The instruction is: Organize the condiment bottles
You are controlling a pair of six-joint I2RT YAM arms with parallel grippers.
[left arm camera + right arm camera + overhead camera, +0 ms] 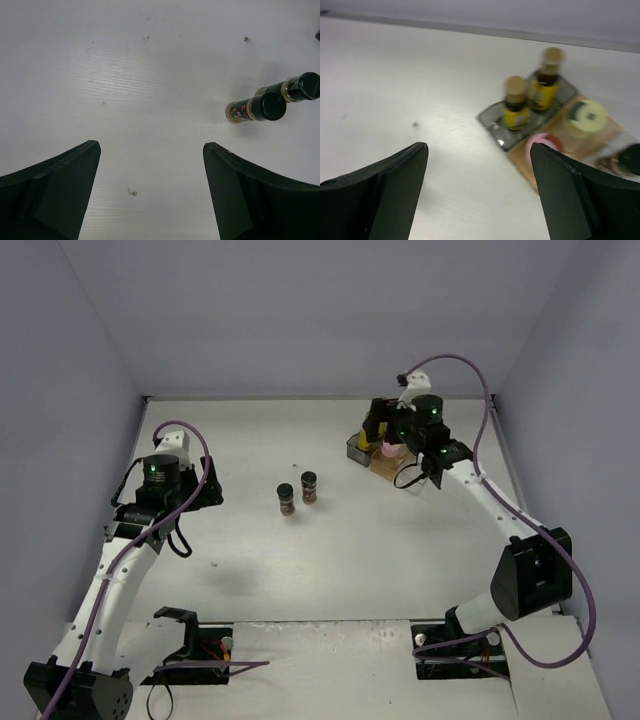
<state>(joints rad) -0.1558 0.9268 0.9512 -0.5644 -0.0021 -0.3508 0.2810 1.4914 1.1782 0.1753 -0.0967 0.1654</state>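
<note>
Two brown dark-capped spice jars (287,499) (309,486) stand upright mid-table; the left wrist view shows them too (255,108) (295,89), ahead and to the right of my left gripper (150,150). That gripper (207,492) is open and empty, well left of the jars. My right gripper (477,147) is open and empty, hovering by the bins at the back right (378,435). Two narrow-necked amber bottles (516,102) (544,80) stand in a grey bin (492,122). A pink-lidded bottle (542,144) and a pale-yellow jar sit in the amber bin (522,161), and a dark-capped jar in a clear bin beside it.
The bins (358,447) sit near the back right, well clear of the right wall. Walls enclose the table on three sides. Loose cables and mounts lie along the near edge (200,655).
</note>
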